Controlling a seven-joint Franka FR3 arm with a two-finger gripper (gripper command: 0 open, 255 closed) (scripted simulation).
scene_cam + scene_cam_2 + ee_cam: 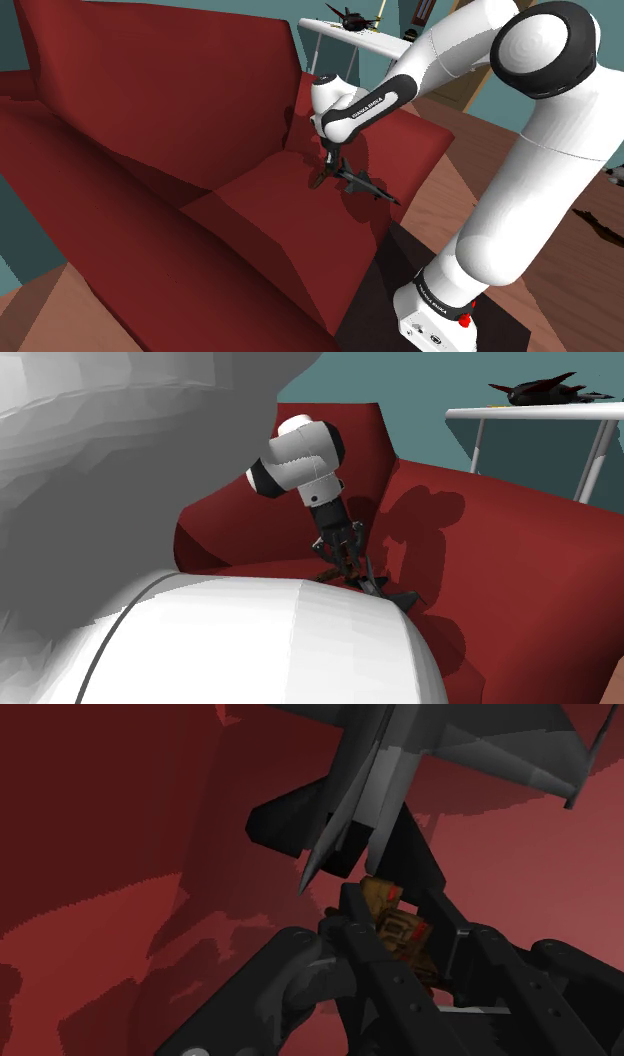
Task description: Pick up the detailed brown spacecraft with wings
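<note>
The brown spacecraft (400,932) was seen clamped between the jaws of the gripper (328,168), low over the seat of a dark red sofa (150,120). A dark grey jet (400,764) was laid just beside it on the cushion. Beyond the sofa, a white table (530,412), a teal wall (420,392) and a wooden floor (475,145) were shown.

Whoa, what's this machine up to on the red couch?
A white robot arm is reaching down to the seat of a red sofa. Its black gripper is shut on a small brown spacecraft, right beside a larger dark grey jet lying on the cushion. The spacecraft sits low by the cushion, and I can't tell whether it is off the fabric. A black aircraft rests on a white table behind.
</note>
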